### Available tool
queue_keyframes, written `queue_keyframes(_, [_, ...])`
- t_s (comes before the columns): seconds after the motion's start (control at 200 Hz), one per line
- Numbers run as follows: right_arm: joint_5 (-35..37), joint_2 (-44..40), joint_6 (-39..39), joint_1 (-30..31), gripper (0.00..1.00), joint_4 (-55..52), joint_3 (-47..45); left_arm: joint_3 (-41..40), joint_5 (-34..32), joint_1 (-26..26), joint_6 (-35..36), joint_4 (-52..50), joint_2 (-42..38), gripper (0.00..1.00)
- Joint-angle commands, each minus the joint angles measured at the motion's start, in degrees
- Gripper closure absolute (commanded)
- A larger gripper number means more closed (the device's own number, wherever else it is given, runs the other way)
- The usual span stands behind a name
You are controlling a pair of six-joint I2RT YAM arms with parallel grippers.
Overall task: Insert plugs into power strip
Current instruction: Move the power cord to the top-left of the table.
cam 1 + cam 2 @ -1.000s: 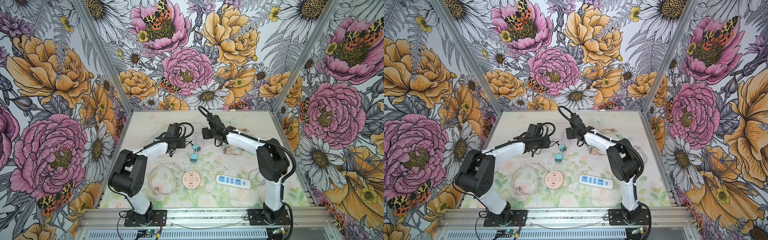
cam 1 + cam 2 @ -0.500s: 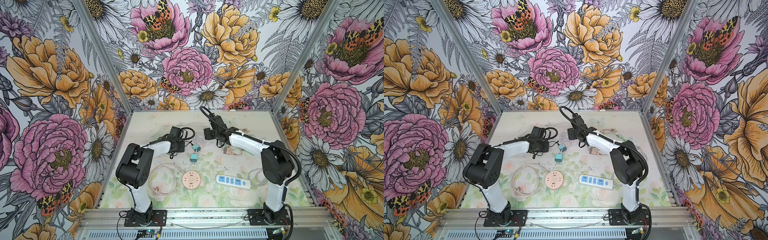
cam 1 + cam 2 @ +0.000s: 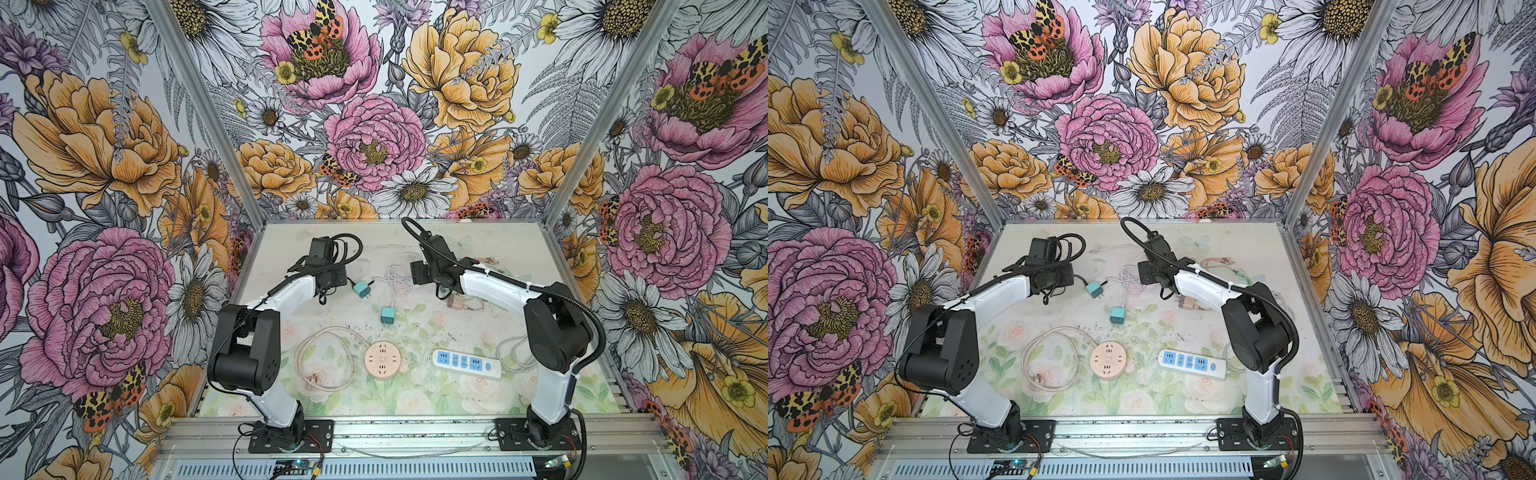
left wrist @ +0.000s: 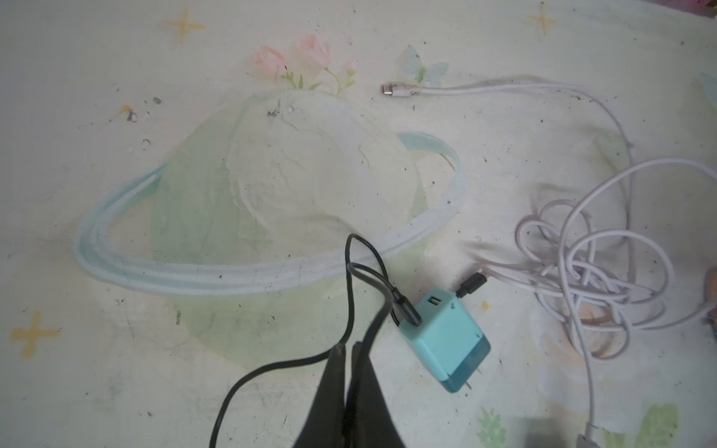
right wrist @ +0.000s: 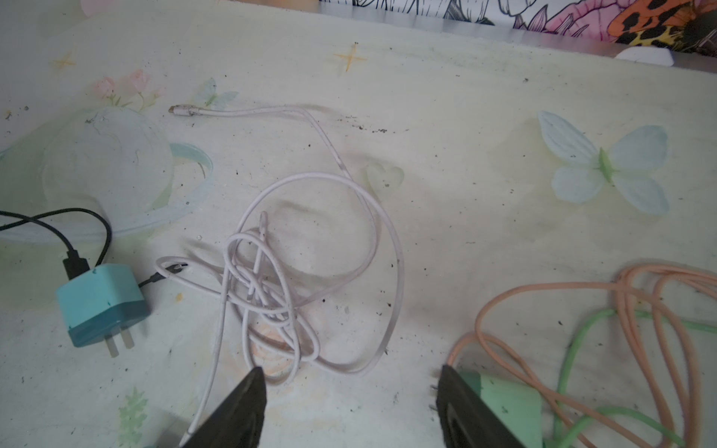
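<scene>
A teal plug (image 4: 446, 341) lies on its side on the mat, with a black cable (image 4: 351, 294) running from it. My left gripper (image 4: 349, 347) is shut, and that cable is pinched at its tips beside the plug. Both top views show this plug (image 3: 363, 289) (image 3: 1095, 289) and a second teal plug (image 3: 388, 314) (image 3: 1118, 314) nearer the front. My right gripper (image 5: 351, 372) hangs open over bare mat. A green plug (image 5: 504, 403) lies right beside one of its fingers. A pink-brown plug (image 3: 458, 303) sits partly under the right arm. The white power strip (image 3: 465, 363) (image 3: 1192, 365) lies at the front.
A round pink socket hub (image 3: 382, 360) with a looped pink cord (image 3: 324, 357) lies left of the strip. A tangled white cable (image 5: 291, 271) (image 4: 582, 263) sits between the two grippers. Orange and green cables (image 5: 640, 310) trail beside the green plug.
My left gripper has closed from open to shut on the black cable, and the left arm has swung to the left. The right arm has barely shifted.
</scene>
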Motion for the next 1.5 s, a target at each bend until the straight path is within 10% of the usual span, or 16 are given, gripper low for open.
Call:
queue_keyframes(0.0, [1.1,-3.3,0.0,0.4,0.29,0.0,-0.7,3.7,1.4,0.6,2.2,-2.6,0.8,0.88])
queue_keyframes(0.565, [-0.1,-5.2,0.6,0.5,0.29,-0.5,-3.0,13.2,-8.4,-0.2,5.7,-11.1,12.9,0.62])
queue_keyframes(1.021, [-0.4,-5.7,0.7,0.7,0.29,-0.7,-3.9,10.9,-16.7,-6.7,2.3,-15.7,-0.6,0.33])
queue_keyframes(1.496, [-4.0,-13.6,4.1,1.5,0.33,-1.2,-9.5,-12.4,-8.1,-11.2,-16.1,-25.9,-19.6,0.83])
